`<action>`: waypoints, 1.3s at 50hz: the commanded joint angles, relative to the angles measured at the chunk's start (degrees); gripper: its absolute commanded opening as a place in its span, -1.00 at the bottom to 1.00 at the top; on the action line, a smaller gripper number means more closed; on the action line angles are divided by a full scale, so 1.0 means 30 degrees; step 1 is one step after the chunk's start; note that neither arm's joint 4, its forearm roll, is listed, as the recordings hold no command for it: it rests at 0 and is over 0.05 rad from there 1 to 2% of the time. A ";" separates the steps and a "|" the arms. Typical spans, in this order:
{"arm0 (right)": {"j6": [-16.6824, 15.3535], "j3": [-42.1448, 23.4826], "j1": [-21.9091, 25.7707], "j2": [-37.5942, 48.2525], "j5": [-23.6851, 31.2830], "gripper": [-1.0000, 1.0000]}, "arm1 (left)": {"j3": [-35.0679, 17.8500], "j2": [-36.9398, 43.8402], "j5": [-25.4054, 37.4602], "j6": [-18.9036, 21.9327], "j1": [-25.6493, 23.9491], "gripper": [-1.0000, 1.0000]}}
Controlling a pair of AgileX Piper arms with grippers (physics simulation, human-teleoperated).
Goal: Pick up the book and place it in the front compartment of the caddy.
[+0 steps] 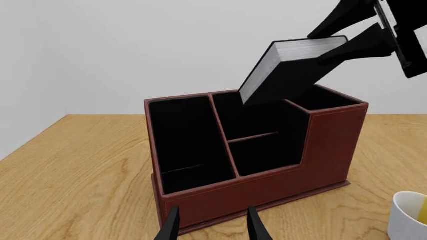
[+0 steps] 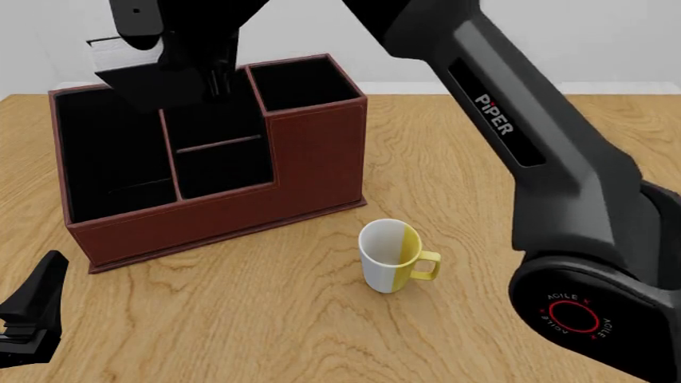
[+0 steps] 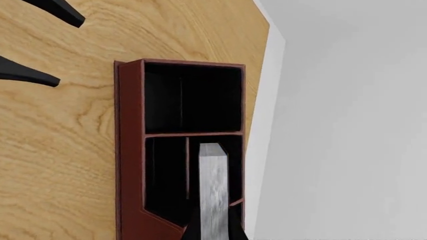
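Right claw (image 1: pixel 363 37), upper right of frame, grips tilted black book (image 1: pixel 290 75), white page edges showing, above reddish-brown caddy (image 1: pixel 327 150).

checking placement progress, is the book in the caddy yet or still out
Still out: the book hangs tilted above the caddy, clamped in the right gripper.

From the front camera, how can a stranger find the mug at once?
Start at the big reddish-brown caddy on the wooden table. The mug stands upright on the table nearer the camera, apart from the caddy. It alone is small and round, half white and half yellow.
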 commanded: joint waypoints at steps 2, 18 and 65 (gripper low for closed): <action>0.0458 -0.1683 -0.0419 0.1542 -0.0178 -1.00 | 0.0000 -0.0002 0.0001 0.0000 0.0001 1.00; 0.0244 -0.2321 -0.1436 0.2999 -0.0942 -1.00 | 0.0000 -0.0003 0.0001 0.0000 0.0003 1.00; 0.0266 -0.2398 -0.2447 0.5885 -0.4215 -1.00 | 0.0000 0.0002 -0.0001 -0.0001 0.0002 1.00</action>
